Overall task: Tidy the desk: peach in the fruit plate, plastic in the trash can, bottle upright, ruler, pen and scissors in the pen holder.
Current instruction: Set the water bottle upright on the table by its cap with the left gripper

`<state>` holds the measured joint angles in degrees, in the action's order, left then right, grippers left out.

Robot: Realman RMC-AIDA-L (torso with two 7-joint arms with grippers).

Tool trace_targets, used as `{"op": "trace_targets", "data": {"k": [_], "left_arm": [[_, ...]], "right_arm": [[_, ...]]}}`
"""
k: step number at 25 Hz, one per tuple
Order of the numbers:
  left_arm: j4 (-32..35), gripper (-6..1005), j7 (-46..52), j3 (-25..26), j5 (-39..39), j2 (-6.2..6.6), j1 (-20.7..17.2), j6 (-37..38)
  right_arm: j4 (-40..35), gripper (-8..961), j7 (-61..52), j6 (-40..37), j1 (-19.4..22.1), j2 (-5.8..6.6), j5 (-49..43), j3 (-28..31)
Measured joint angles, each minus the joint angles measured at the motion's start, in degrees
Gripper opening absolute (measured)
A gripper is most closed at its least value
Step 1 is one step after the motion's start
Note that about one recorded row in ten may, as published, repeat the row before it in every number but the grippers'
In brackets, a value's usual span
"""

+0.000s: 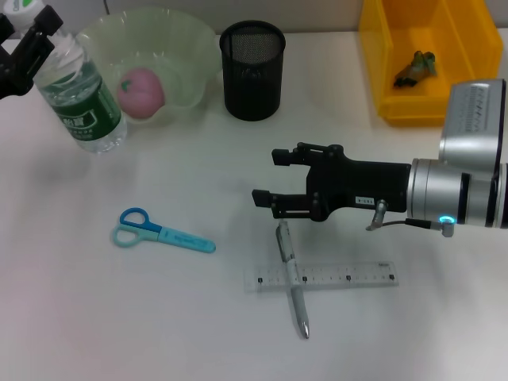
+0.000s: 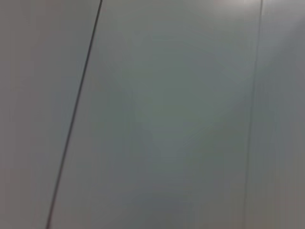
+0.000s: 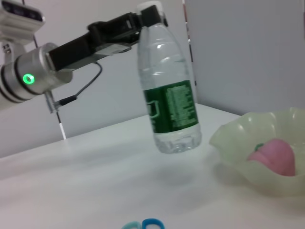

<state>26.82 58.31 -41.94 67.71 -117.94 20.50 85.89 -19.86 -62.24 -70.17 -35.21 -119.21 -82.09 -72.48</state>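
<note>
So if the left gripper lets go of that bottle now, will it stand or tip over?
Probably tip: the bottle hangs tilted, its base seemingly off the desk. It looks empty, so light and easily knocked. Round-bodied, it might roll. The left gripper grips its neck.

Peach [image 1: 141,93] in fruit plate [image 1: 190,48], pen holder [image 1: 252,70] right of it, pen [image 1: 292,278] across ruler [image 1: 349,276].

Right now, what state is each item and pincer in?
bottle: tilted, held near the cap, base off the desk
left pincer: shut on the bottle
right pincer: open, above the pen's upper end
peach: in the fruit plate
pen: lying across the ruler
scissors: closed, flat on the desk
pen holder: upright
</note>
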Motion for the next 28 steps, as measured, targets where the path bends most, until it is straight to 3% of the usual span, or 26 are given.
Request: {"op": "trace_targets", "data": {"k": [9,28], "left_arm": [[-1.0,468,-7.9,0.2,-0.3,-0.6,0.4,-10.1],[-3.8,475,-16.0,0.7,-0.3,-0.71,1.7,-16.4]], "right_arm": [[-0.1,790,2.2,-0.7,0.8,-0.14,-0.1,0.0],[-0.2,790,2.8,-2.0,1.1,-0.14,0.1,0.1]]}}
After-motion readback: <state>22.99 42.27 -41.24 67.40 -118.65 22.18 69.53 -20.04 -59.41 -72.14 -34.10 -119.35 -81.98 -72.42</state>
